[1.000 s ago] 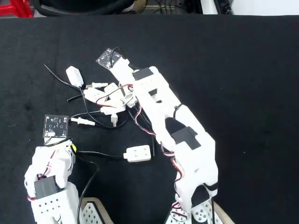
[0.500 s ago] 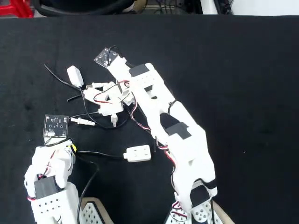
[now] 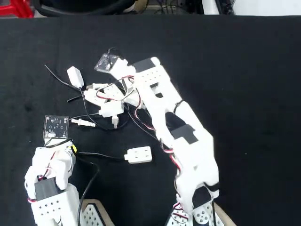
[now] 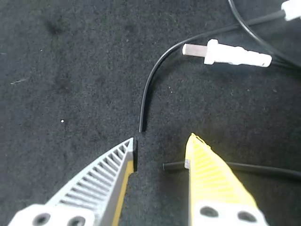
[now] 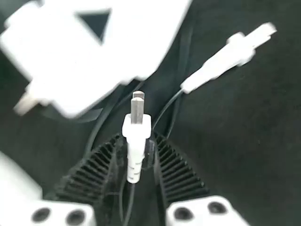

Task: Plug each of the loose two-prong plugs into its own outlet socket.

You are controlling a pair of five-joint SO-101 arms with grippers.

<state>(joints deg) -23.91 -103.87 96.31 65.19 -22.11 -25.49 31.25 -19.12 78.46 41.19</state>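
Note:
In the right wrist view my right gripper [image 5: 136,141] is shut on a white two-prong plug [image 5: 135,127], prongs pointing out at a large white outlet block [image 5: 94,52] just ahead. A second loose plug [image 5: 230,52] lies beside it. From above, the right arm [image 3: 160,103] stretches over a cluster of white plugs and cables [image 3: 106,99]. A separate white outlet socket [image 3: 139,154] lies nearer the front. My left gripper [image 4: 162,143] is open low over the black cloth, a cut cable end [image 4: 141,127] between its tips and a loose plug [image 4: 225,52] beyond.
Another white outlet socket lies at the far left of the cluster, and one plug [image 3: 82,123] rests near the left arm [image 3: 49,172]. Black cables loop across the left half of the table [image 3: 244,94].
The right arm's wrist has shifted slightly over the plug cluster, now holding its plug. The left arm has stayed where it was.

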